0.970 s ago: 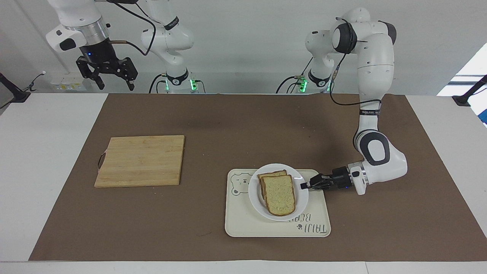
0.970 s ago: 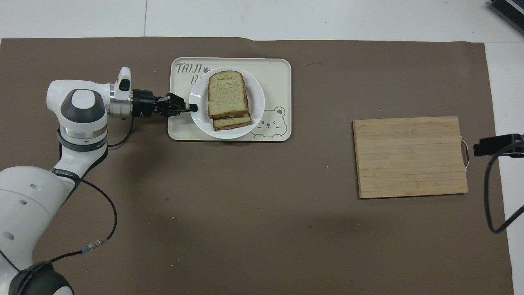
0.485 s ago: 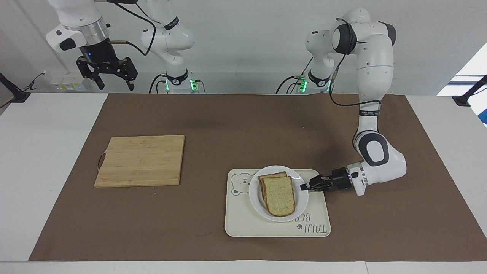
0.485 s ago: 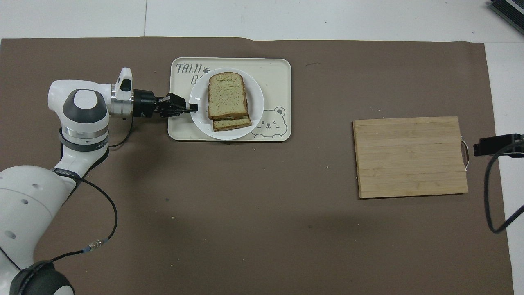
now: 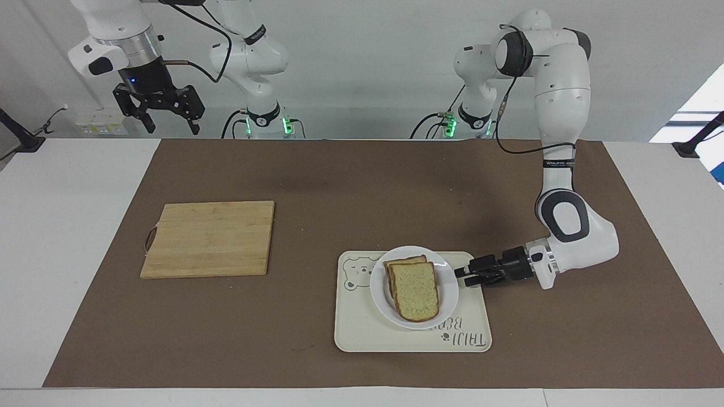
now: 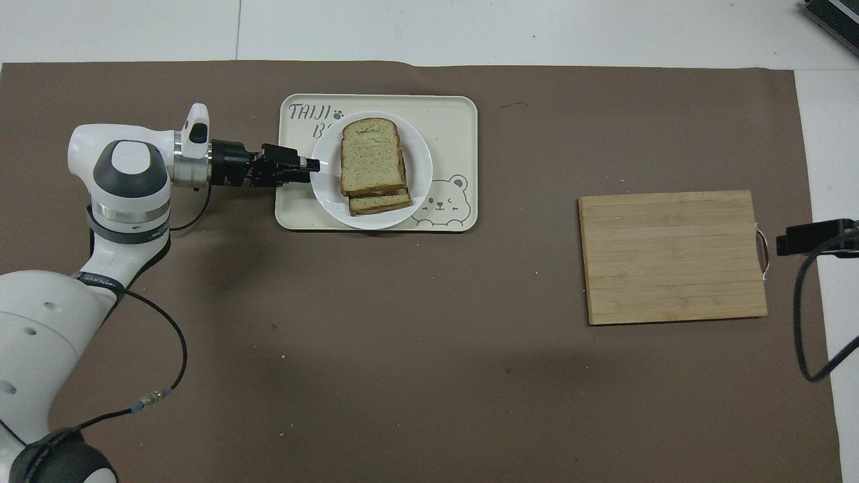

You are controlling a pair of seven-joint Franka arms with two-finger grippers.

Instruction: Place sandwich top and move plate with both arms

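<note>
The sandwich top point(image 5: 416, 291) point(image 6: 372, 157), a tan bread slice with a brown crust, lies on a stack that rests on the white plate point(image 5: 447, 299) point(image 6: 419, 181). The plate sits on a cream tray. My left gripper point(image 5: 461, 273) point(image 6: 310, 165) lies low and sideways, open, with its fingertips at the plate's rim on the side toward the left arm's end of the table, gripping nothing. Raised high over the table's edge at the right arm's end, my right gripper point(image 5: 169, 120) hangs open and empty while that arm waits.
The cream tray point(image 5: 362, 333) point(image 6: 456, 134) with a bear drawing lies on the brown mat. A wooden cutting board point(image 5: 209, 237) point(image 6: 671, 255) lies toward the right arm's end. Brown mat stretches between board and tray.
My left gripper has gone from shut on the plate's rim to open and has drawn back a little toward the left arm's end. The plate has settled on the tray. The right arm has stayed put.
</note>
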